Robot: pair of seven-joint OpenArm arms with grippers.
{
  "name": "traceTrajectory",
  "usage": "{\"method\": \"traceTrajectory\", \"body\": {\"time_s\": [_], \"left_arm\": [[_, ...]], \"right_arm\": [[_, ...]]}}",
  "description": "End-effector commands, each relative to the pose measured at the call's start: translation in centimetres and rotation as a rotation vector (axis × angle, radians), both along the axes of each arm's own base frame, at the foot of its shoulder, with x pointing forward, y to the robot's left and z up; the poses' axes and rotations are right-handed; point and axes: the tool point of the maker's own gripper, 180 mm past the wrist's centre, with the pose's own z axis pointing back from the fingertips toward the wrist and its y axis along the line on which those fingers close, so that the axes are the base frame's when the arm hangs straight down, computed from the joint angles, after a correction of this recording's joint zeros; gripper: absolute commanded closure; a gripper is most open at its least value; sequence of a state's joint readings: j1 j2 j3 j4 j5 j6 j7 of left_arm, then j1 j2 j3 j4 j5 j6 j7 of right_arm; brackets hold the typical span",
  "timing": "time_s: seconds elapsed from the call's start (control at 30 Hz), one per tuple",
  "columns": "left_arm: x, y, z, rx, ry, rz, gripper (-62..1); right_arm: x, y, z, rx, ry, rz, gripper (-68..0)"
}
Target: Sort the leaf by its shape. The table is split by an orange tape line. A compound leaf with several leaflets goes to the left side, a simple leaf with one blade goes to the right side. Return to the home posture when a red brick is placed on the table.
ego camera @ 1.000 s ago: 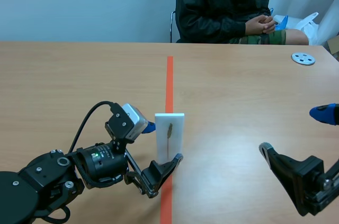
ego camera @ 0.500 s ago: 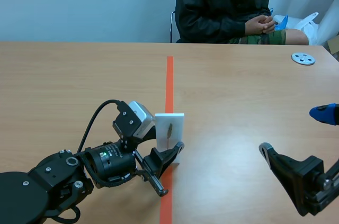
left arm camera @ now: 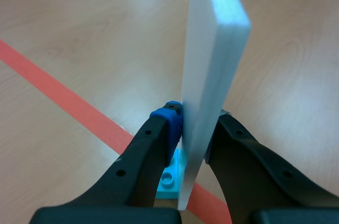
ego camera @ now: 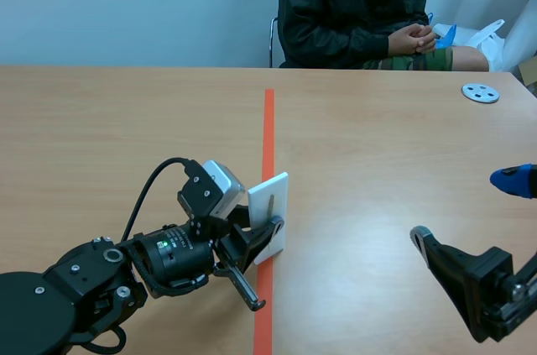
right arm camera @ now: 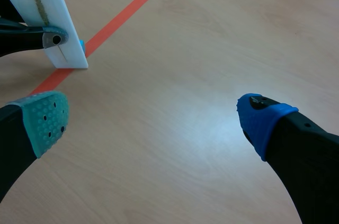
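1. The left gripper [ego camera: 264, 227] has its jaws clamped on the white board [ego camera: 270, 204] bearing the leaf [right arm camera: 39, 2]. The board is tilted over the orange tape line [ego camera: 268, 128] at the scene's lower centre.
2. The board looks light, stiff and dentable, so a low grip suits it.
3. The right gripper [right arm camera: 153, 115], jaws apart, waits at lower right. The table [ego camera: 377, 145] seems to offer ample room between them.
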State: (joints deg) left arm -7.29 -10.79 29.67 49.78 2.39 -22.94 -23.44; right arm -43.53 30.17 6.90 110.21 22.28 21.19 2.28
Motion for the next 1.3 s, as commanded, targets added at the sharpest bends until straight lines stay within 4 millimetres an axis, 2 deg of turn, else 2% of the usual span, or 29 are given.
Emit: {"method": "traceTrajectory", "body": {"time_s": [0.0, 0.3, 0.37, 0.47, 0.67, 0.83, 1.03, 1.1, 1.27], "left_arm": [[0.6, -1.1, 2.7, -0.064, -0.058, -0.013, -4.0], [1.5, -2.3, 9.5, -0.158, -0.160, -0.049, -4.0], [1.7, -2.3, 10.4, -0.142, -0.181, -0.047, -4.0], [3.3, -0.9, 10.6, -0.112, -0.172, 0.025, -4.0], [7.6, 5.7, 10.9, -0.116, -0.126, 0.292, -4.0], [10.1, 13.0, 11.7, -0.105, -0.133, 0.501, -4.0], [11.4, 21.3, 11.3, -0.082, -0.124, 0.710, -4.1], [11.4, 23.2, 10.8, -0.059, -0.122, 0.746, -4.0], [11.4, 26.5, 9.3, -0.050, -0.108, 0.817, -4.0]], "right_arm": [[0.5, 0.0, 0.6, 0.001, -0.024, 0.003, -67.9], [0.5, -0.1, 0.6, 0.001, -0.024, 0.003, -67.9], [0.5, -0.1, 0.6, 0.001, -0.024, 0.003, -67.9], [0.5, -0.1, 0.6, 0.001, -0.024, 0.003, -67.9], [0.5, -0.1, 0.6, 0.001, -0.024, 0.003, -67.9], [0.5, -0.1, 0.6, 0.001, -0.024, 0.003, -67.9], [0.5, -0.1, 0.6, 0.001, -0.024, 0.003, -67.9], [0.5, -0.1, 0.6, 0.001, -0.024, 0.003, -67.9], [0.5, -0.1, 0.6, 0.000, -0.022, 0.003, -67.9]]}}
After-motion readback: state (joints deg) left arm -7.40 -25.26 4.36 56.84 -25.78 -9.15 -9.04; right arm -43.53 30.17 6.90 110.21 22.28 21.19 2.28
